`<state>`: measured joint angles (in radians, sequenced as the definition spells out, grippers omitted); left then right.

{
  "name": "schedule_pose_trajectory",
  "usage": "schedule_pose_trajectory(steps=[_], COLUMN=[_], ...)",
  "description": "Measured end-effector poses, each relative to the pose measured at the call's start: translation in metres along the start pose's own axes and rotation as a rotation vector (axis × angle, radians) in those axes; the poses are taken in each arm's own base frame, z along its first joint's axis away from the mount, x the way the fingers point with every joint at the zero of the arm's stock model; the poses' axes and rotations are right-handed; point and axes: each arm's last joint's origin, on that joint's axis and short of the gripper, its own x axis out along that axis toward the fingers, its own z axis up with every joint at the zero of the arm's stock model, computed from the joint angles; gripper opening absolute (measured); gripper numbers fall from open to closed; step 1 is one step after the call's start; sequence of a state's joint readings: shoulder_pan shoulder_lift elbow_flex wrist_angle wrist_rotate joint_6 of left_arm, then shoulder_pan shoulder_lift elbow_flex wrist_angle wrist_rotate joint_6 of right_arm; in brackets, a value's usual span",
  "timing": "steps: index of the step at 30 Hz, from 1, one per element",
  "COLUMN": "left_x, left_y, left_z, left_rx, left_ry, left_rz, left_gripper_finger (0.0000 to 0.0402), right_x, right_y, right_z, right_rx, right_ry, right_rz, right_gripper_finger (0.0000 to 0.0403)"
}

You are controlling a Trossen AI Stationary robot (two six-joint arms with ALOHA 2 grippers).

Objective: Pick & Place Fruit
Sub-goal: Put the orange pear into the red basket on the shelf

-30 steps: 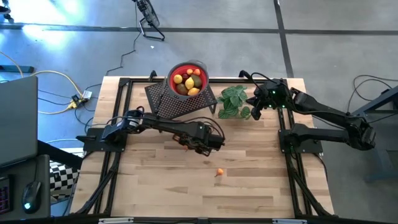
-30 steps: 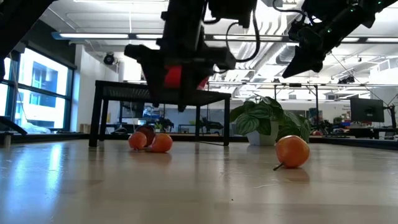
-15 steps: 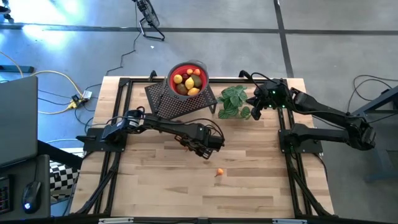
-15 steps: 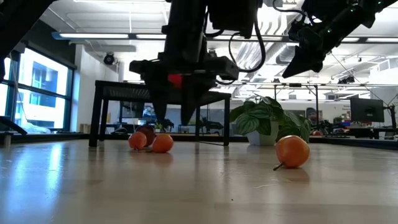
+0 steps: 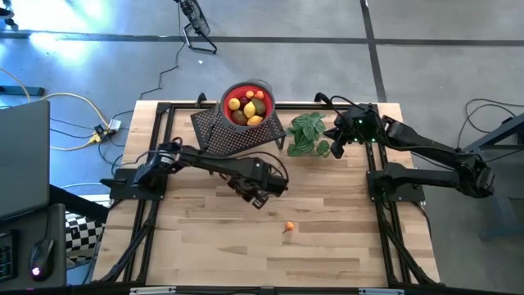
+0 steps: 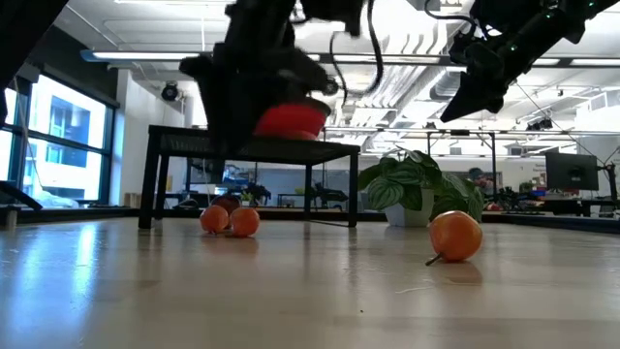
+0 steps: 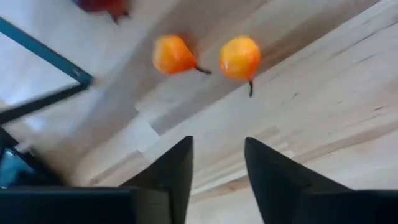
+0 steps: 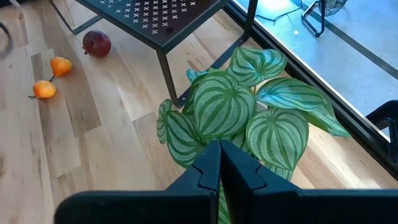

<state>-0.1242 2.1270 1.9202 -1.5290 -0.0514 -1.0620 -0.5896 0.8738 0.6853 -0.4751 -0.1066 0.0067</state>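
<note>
Fruit is lying in several places on the pale wooden worktop [image 5: 205, 238]. 1 small orange ball with a stalk [image 5: 289, 227] is sitting alone near the worktop's middle, toward the front edge. 2 more small orange balls [image 7: 176, 55] [image 7: 240, 58] are resting close together on the wood under the left arm, with a dark red round fruit [image 8: 96, 43] just beside them, near the leg of the black perforated metal stand [image 5: 237, 131]. That stand is occupying the back of the worktop, and a red bowl [image 5: 248, 104] on it is holding yellow lemons [image 5: 235, 104], orange pieces and brownish-green ones.

Above the 2 orange balls, the left gripper [image 7: 216, 168] is hanging clear of the wood, its 2 dark fingers standing apart with nothing between them.

Over at the back right corner, the right gripper [image 8: 219, 168] is waiting above the green striped leafy plant [image 8: 242, 115], its fingers pressed together and holding nothing.
</note>
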Motion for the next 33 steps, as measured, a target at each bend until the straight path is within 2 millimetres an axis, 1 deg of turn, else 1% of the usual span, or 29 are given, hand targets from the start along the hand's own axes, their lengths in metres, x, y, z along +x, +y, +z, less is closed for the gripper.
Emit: schedule_pose_trajectory(steps=[6,9,10,13,16,18,20,22,24,27,31,33], left_x=[-0.036,-0.050,-0.054,-0.062,-0.057,-0.051,-0.044,-0.038,-0.030,-0.020,-0.007,-0.001], left_y=[0.023,0.033,0.037,0.045,0.048,0.044,0.031,0.014,0.005,0.007,0.017,0.018], left_z=[-0.007,-0.010,-0.011,-0.013,-0.018,-0.020,-0.023,-0.027,-0.031,-0.033,-0.036,-0.038], left_rx=[0.036,0.062,0.065,0.064,0.056,0.004,-0.024,-0.010,0.012,0.019,-0.001,-0.023], left_ry=[-0.156,-0.232,-0.256,-0.310,-0.345,-0.362,-0.396,-0.449,-0.468,-0.396,-0.316,-0.301], left_rz=[-0.031,-0.019,-0.016,-0.003,-0.003,-0.089,-0.232,-0.372,-0.429,-0.416,-0.311,-0.294], left_gripper_finger=[0.0056,0.0013,0.0007,0.0008,0.0003,0.0002,0.0002,0.0001,0.0001,0.0001,0.0000,0.0000], right_x=[0.000,0.000,0.000,0.000,0.000,0.000,0.000,0.000,0.000,0.000,0.000,0.000], right_y=[0.000,0.000,0.000,0.000,0.000,0.000,0.000,0.000,0.000,0.000,0.000,0.000], right_z=[0.000,0.000,0.000,-0.001,-0.001,-0.002,-0.002,-0.002,-0.002,-0.002,-0.001,-0.001], right_rx=[-0.001,-0.001,-0.001,-0.001,-0.002,-0.002,-0.002,-0.002,-0.007,-0.010,-0.013,-0.021], right_ry=[0.000,0.001,0.000,0.005,0.014,0.019,0.018,0.018,0.018,0.017,0.015,0.015], right_rz=[-0.003,-0.003,-0.003,-0.003,-0.003,-0.003,-0.003,-0.003,-0.003,-0.003,-0.003,-0.003], right_gripper_finger=[0.0002,0.0002,0.0002,0.0002,0.0002,0.0002,0.0002,0.0002,0.0003,0.0003,0.0003,0.0003])
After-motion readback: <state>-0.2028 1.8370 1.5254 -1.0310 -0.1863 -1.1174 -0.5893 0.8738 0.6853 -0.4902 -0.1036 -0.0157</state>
